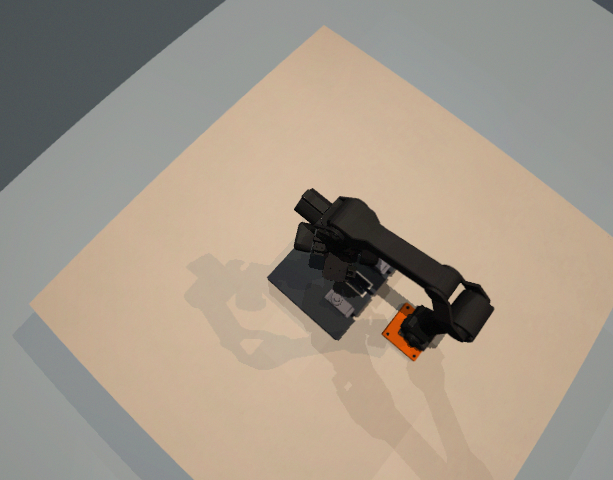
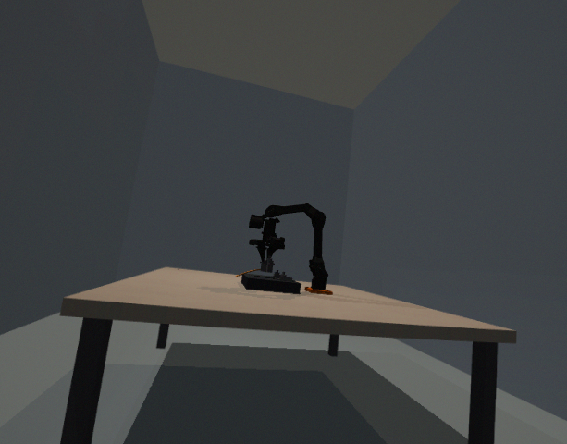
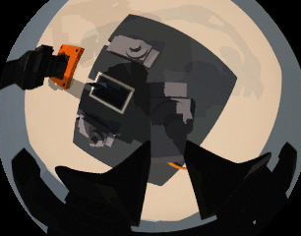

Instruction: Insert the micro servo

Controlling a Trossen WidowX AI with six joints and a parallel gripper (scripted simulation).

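My gripper (image 2: 266, 260) (image 3: 166, 145) is shut on the loose micro servo (image 2: 266, 265) (image 3: 163, 140), a dark grey block held low over the deck (image 1: 291, 279) (image 2: 270, 284) (image 3: 210, 79). Its round shaft boss faces up toward the wrist camera. Its orange cable (image 2: 247, 273) (image 3: 176, 166) sticks out on the side away from the arm's base. The pocket's pale outline (image 3: 116, 82) lies to the upper left of the servo in the wrist view, and the pocket is empty. The servo is beside the pocket, not over it. In the top view the arm hides the held servo.
Two grey servos are mounted in the deck, one (image 1: 339, 301) (image 3: 133, 50) on one side of the pocket and another (image 1: 384, 266) (image 3: 95, 135) on the other. The arm's orange base plate (image 1: 395, 330) (image 3: 72, 64) stands near the deck's pocket side.
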